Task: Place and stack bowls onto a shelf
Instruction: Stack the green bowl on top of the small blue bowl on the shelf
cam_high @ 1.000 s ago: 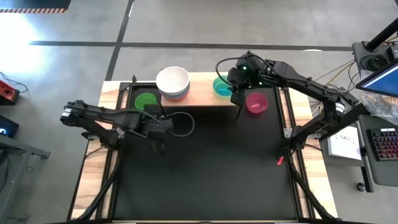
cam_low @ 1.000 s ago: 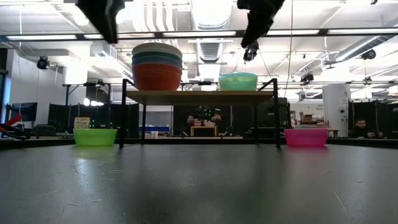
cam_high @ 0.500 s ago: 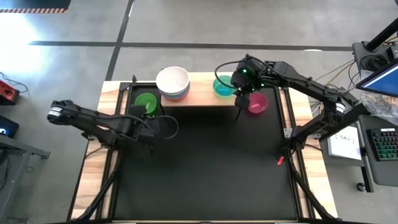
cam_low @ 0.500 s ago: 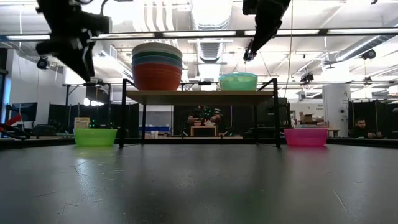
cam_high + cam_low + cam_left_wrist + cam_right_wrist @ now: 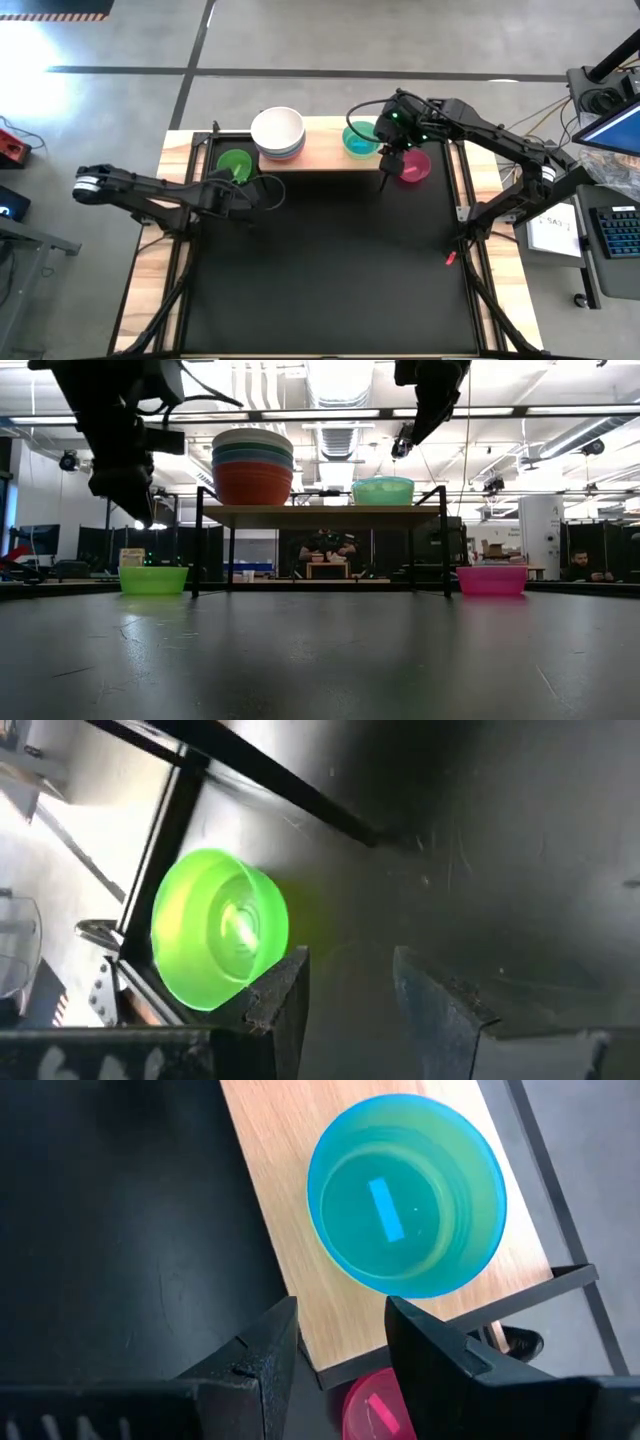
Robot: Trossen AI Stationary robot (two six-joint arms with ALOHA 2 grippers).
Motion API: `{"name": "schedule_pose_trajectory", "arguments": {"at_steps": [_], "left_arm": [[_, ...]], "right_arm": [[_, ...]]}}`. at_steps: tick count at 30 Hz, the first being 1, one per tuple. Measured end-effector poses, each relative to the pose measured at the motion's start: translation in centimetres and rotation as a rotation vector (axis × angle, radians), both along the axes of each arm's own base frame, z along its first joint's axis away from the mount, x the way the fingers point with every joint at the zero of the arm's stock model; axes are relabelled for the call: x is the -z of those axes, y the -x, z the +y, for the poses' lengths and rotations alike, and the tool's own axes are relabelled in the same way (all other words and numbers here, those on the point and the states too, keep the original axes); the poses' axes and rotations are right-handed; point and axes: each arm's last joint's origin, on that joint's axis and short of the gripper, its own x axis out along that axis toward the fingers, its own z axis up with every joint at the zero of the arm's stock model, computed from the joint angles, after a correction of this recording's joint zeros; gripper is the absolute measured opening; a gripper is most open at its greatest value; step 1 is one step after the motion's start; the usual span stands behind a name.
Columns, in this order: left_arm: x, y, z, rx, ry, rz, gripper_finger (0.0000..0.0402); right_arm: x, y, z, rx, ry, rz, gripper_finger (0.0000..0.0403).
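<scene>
Just beside the left pincer, on its far-left flank, the green bowl sits on the black worktop, at the end of the shelf near one of its legs. That pincer hangs above the worktop with its jaws parted and nothing between them; in the left wrist view the green bowl lies forward and to one side of the fingers, not yet between them. The right pincer hovers at the shelf's other end, jaws likewise apart and empty, with the small blue bowl on the board just ahead of it and the pink bowl on the worktop just beyond.

On the shelf, a stack of four larger bowls stands with the cream white one on top.

The step in hand looks like picking up the green bowl with the left pincer. To do it well, that pincer should shift sideways until one finger is over the inside of the rim and the other outside, then drop straight down and close on the wall. It should stay clear of the shelf leg, and lift high enough to pass the board's edge before moving across.
</scene>
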Motion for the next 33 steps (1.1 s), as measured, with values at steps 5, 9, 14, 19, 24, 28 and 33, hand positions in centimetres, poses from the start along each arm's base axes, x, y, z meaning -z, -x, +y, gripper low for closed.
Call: {"name": "schedule_pose_trajectory", "arguments": {"at_steps": [5,9,14,19,24,28,33], "left_arm": [[-0.8,0.7,1.5,-0.076,0.030,-0.044,0.0130],[-1.3,1.2,2.8,-0.146,0.156,-0.104,0.0130],[-1.3,1.9,5.0,-0.268,0.209,-0.125,0.0130],[-1.2,2.6,7.6,-0.426,0.231,-0.190,0.0130],[-1.7,3.8,9.9,-0.567,0.207,-0.240,0.0130],[-1.8,4.9,11.7,-0.690,0.184,-0.299,0.0130],[-1.3,5.9,14.0,-0.835,0.165,-0.339,0.0130]], "right_arm": [[0.0,0.0,0.0,0.001,-0.001,0.000,0.0144],[0.0,0.1,0.0,0.002,-0.002,0.000,0.0144],[-0.1,0.1,0.0,0.002,-0.002,-0.001,0.0144],[0.0,0.1,0.1,0.017,-0.012,-0.001,0.0144],[0.2,0.4,0.2,0.018,-0.029,0.033,0.0144],[0.2,0.5,0.2,0.015,-0.033,0.045,0.0144],[0.2,0.6,0.3,-0.001,-0.027,0.054,0.0144]]}}
